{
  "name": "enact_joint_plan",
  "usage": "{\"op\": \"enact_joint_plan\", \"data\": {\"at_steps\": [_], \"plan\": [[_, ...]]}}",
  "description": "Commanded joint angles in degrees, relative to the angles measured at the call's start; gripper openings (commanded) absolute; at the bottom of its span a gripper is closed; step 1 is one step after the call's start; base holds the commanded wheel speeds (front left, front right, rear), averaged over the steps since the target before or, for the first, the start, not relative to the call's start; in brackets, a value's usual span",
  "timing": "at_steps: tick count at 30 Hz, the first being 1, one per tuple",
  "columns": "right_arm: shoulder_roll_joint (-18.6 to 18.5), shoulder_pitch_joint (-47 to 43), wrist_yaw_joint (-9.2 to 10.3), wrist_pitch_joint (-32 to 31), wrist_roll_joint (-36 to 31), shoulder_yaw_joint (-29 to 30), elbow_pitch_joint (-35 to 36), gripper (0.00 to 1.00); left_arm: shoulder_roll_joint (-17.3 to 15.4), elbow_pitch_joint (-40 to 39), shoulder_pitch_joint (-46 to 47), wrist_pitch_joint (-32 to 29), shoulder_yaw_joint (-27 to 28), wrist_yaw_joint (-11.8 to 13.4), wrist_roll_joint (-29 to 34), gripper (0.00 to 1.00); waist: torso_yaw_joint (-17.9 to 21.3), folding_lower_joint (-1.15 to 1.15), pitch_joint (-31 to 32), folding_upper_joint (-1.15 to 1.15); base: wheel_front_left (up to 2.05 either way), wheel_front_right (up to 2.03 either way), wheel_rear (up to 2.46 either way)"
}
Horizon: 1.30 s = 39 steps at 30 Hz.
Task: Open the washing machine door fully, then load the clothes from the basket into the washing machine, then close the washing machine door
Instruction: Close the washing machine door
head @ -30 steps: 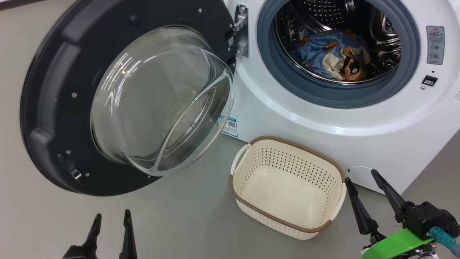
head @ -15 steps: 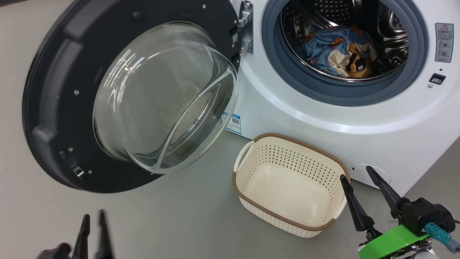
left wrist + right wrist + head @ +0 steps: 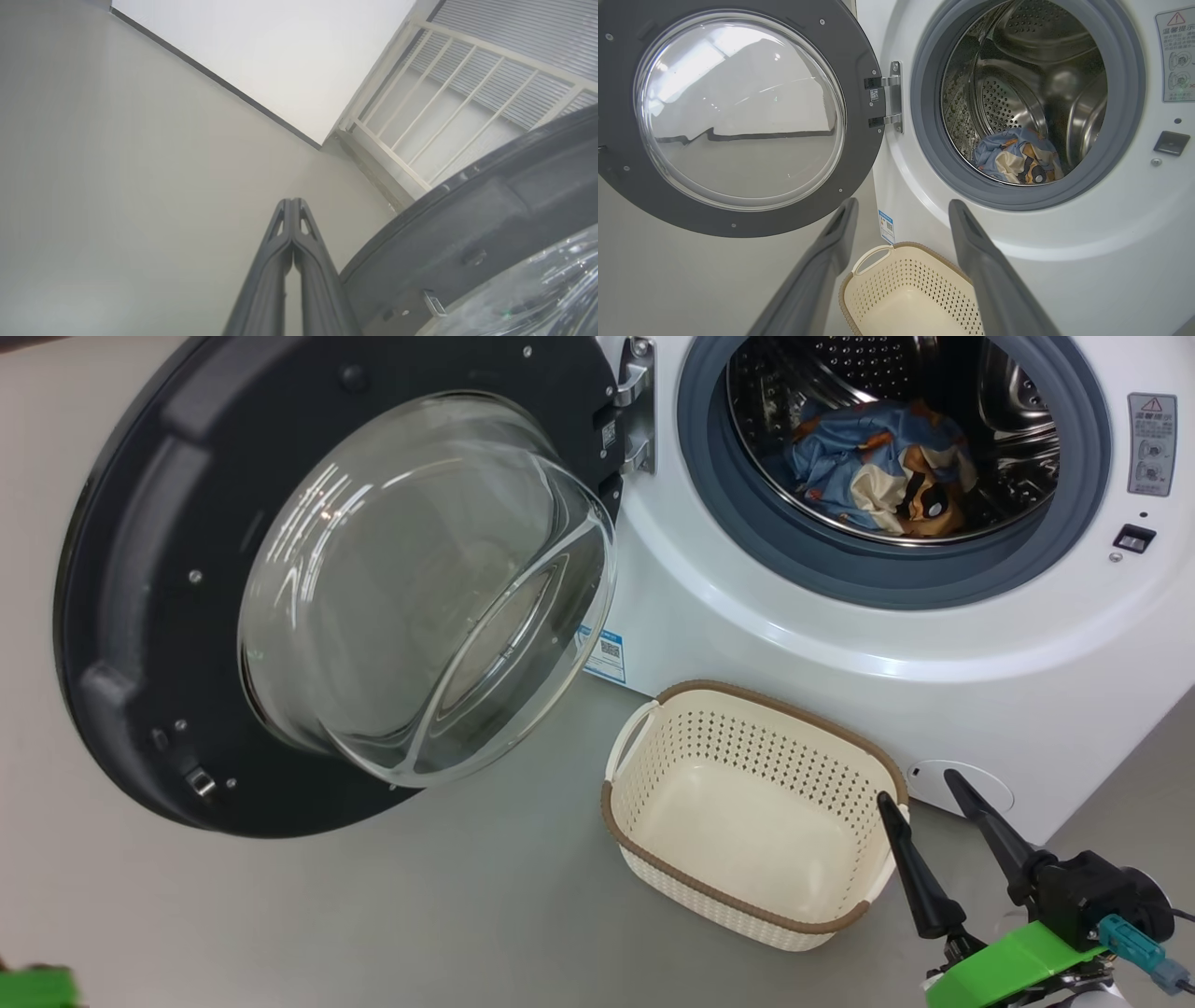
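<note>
We see a big white washing machine (image 3: 840,644) across the upper right of the head view, its round mouth uncovered. The washing machine door (image 3: 121,616), a black ring around bulging glass, hangs swung wide to the left on its hinge (image 3: 635,406). On the grey floor (image 3: 467,915) in front sits the basket (image 3: 766,747), and its bottom is bare. The clothes (image 3: 878,476), blue fabric with orange-brown and cream patches, lie low in the steel drum (image 3: 1008,392). The right gripper (image 3: 918,787) hovers just beside the basket's right end, its two fingers spread wide and holding nothing.

The change belongs to the left gripper (image 3: 292,205). A second ago its fingers stood apart at the lower left of the head view. Now, in the left wrist view, they are pressed together with nothing between them. We judge that loading is finished and that only closing the door remains; pinched fingers would suit a push on it.

The left wrist view adds what the head view lacks. It shows the closed fingers near the door's dark outer rim, though we cannot tell whether they touch it. A white wall (image 3: 261,51) and a pale barred frame (image 3: 444,116) lie beyond. The right wrist view faces the door flat on and looks deeper into the drum.
</note>
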State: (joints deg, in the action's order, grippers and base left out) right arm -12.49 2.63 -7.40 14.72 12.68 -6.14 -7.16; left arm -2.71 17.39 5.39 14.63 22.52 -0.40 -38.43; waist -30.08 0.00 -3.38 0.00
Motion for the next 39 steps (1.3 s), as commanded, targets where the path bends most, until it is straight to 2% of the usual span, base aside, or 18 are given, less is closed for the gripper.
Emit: {"op": "enact_joint_plan", "data": {"at_steps": [1,6,7,12,17,23,29,39], "plan": [[-0.06,0.84,-0.09,0.28,0.29,-0.92,1.18,1.0,-3.96,1.73,5.03,0.07,4.28,-1.2,-3.11,0.0,0.13,0.0,0.02,0.0,0.0,0.0,0.0],[0.64,-0.19,-0.09,0.28,0.29,-0.13,1.29,1.0,-10.42,9.51,14.36,-5.06,10.47,-2.37,-12.44,0.0,0.46,0.0,0.19,0.0,0.0,0.0,0.0],[0.64,-0.19,-0.09,0.28,0.29,-0.13,1.29,1.0,-10.42,9.51,14.36,-5.06,10.47,-2.37,-12.44,0.0,0.46,0.0,0.19,0.0,0.0,0.0,0.0],[0.93,-0.39,-0.09,0.28,0.28,-0.46,1.2,1.0,-17.12,15.97,22.11,-9.8,14.95,-1.81,-18.71,0.0,2.63,0.0,-0.2,0.0,0.0,0.0,0.0],[0.52,-0.29,-0.09,0.28,0.37,-1.12,0.96,1.0,-21.27,20.11,27.88,-13.36,16.62,-0.47,-21.99,0.0,5.18,0.0,-0.81,0.0,0.0,0.0,0.0],[-0.36,0.17,-0.09,0.28,0.61,-1.95,0.63,1.0,-23.76,23.71,32.65,-17.95,17.63,1.07,-25.33,0.0,8.5,0.0,-1.53,0.0,0.0,0.0,0.0],[-0.73,-0.35,-0.09,0.28,0.98,-2.09,0.24,1.0,-25.87,27.62,35.4,-24.37,17.87,1.46,-28.35,0.0,10.65,0.0,-1.67,0.0,0.0,0.0,0.0],[-1.84,-0.37,-0.09,0.28,1.43,-2.21,0.21,1.0,-25.64,30.46,37.59,-31.72,16.9,1.55,-31.09,0.0,11.62,0.0,-2.3,0.0,0.0,0.0,0.0]]}}
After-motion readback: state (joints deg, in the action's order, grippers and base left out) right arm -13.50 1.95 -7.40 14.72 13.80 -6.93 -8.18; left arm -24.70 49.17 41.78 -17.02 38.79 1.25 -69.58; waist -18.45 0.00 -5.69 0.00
